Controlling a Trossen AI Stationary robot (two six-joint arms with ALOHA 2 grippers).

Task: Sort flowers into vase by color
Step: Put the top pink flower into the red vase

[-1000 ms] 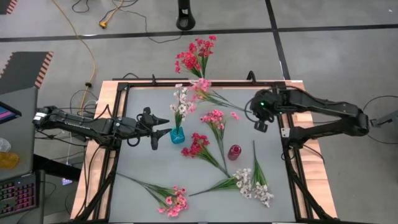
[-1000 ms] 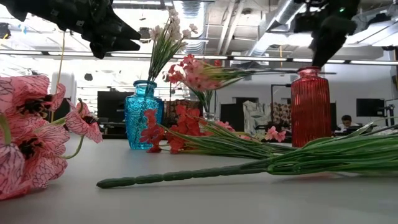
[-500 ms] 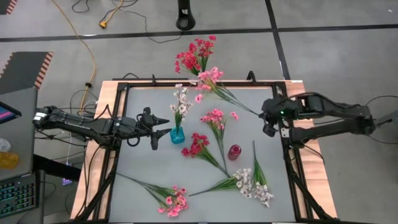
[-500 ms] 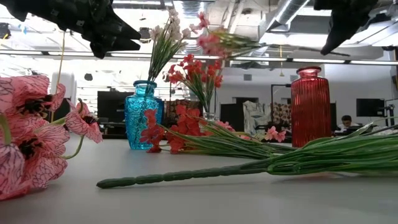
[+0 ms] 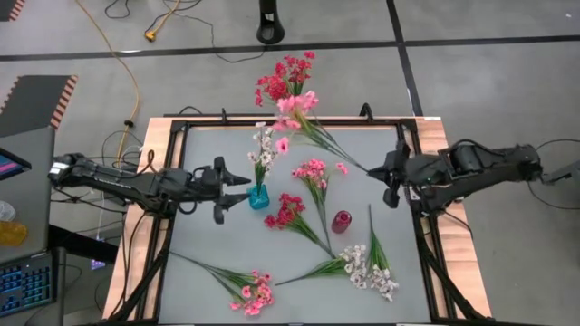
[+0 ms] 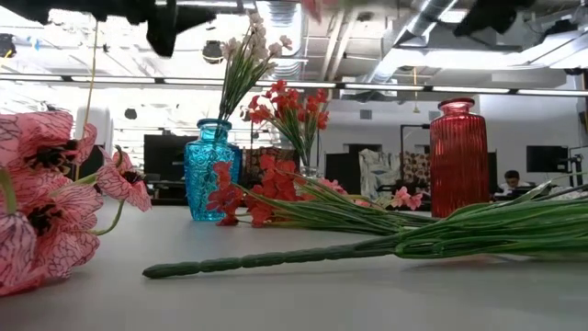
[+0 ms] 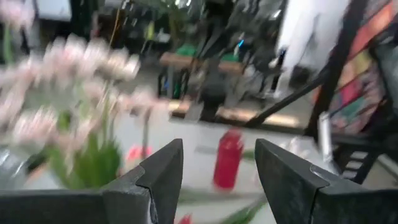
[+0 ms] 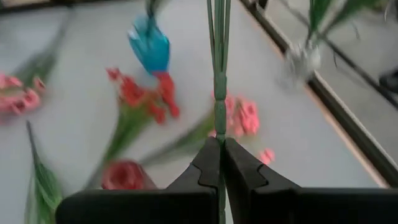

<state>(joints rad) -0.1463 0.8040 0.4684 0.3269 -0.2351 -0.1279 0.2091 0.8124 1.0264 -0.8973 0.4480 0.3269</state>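
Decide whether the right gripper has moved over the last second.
Yes. In the low view the right gripper, shut on the pink flower's stem, has risen higher above the table.

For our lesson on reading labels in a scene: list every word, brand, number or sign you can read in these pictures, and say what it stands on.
None: no readable text shows in any view.
Blue vase: no label shows.
Red vase: no label shows.
Screen beside the table's left edge: lit, too small to read.
Striped hazard marking on the floor: a pattern, no words.
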